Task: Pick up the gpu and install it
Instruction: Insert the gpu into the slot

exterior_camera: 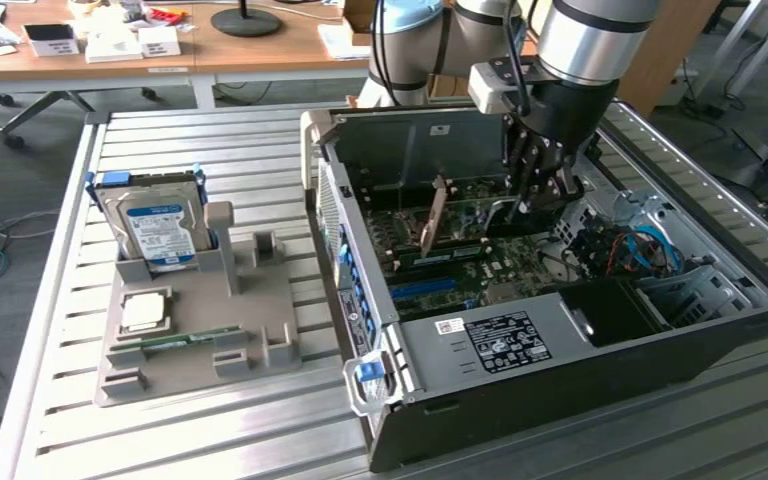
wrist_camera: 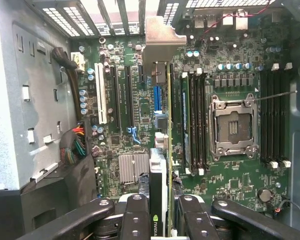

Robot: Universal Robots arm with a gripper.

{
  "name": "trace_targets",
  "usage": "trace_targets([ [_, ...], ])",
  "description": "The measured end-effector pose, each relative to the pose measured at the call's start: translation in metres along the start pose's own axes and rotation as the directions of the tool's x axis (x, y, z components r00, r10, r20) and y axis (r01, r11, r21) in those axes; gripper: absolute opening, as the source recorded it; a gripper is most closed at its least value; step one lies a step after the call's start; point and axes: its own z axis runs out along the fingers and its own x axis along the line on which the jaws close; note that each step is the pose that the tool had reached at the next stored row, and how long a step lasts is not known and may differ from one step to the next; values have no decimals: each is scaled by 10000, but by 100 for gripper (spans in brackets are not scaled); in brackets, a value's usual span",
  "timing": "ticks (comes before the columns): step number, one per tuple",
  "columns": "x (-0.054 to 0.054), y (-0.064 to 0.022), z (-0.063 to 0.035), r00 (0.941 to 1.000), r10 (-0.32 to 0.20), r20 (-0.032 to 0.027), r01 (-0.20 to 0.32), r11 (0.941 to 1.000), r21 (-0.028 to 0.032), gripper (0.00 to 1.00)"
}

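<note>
Where the jaws grip the gpu [wrist_camera: 159, 185], it stands edge-on, faces hidden.

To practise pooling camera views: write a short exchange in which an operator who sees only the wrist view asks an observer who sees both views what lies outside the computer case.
Operator: The gripper holds the gpu edge-on. What is beside the case?
Observer: A grey holder sits on the slatted table, at the exterior view's left.
Operator: Is anything in it?
Observer: A hard drive with a blue label stands upright in it.
</note>
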Motion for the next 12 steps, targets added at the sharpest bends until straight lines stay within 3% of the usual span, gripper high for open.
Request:
trace_targets([
  [12, 1, 2, 27, 10000, 0, 4, 0, 10000, 1, 27],
])
